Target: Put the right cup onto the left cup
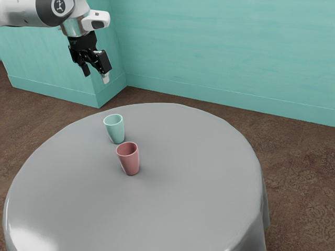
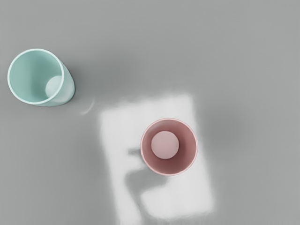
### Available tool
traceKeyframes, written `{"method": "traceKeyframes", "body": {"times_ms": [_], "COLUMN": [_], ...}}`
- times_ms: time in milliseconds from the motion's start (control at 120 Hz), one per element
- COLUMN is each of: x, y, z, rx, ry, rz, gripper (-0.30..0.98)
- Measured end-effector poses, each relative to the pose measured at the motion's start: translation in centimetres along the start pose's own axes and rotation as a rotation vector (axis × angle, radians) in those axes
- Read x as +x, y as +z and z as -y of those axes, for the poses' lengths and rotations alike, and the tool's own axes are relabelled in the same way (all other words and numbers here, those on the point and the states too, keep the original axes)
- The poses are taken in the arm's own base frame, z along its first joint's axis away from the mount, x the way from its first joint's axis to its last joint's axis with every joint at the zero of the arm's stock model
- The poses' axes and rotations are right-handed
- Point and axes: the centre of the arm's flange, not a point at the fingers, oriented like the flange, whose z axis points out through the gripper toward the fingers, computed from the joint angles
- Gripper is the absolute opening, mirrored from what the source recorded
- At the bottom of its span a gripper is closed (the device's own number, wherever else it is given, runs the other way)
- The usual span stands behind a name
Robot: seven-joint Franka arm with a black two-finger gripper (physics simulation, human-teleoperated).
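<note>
Black two-finger gripper (image 1: 96, 77), fingers spread wide with nothing between them, high above a round grey-clothed table (image 1: 196, 204). The pink tapered cup (image 1: 129, 159), probably the right cup of the task, stands on the table, well below the gripper and left of the exterior view's centre. The wrist view looks almost straight down into it, so the coming move is likely mostly a descent. Its long axis is vertical, mouth up, narrower base on the cloth, roughly in line with the downward-pointing gripper. The teal tapered cup (image 1: 114, 128), the likely target, stands upright near it, apart from it, mouth also up; the pink cup should need lifting clear of that rim before being lowered in.
</note>
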Motion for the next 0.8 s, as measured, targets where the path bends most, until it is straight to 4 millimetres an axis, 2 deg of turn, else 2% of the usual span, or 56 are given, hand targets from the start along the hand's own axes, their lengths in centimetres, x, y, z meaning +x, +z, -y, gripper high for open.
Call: {"method": "traceKeyframes", "body": {"times_ms": [300, 733, 800], "x": [0.2, 2.4, 2.3], "y": [0.8, 11.2, 13.4], "z": [0.1, 0.7, 0.4], "rx": [-0.003, -0.059, -0.083], "ry": [-0.002, -0.017, -0.023], "rz": [0.015, 0.138, 0.156], "gripper": [0.69, 0.69, 0.69]}}
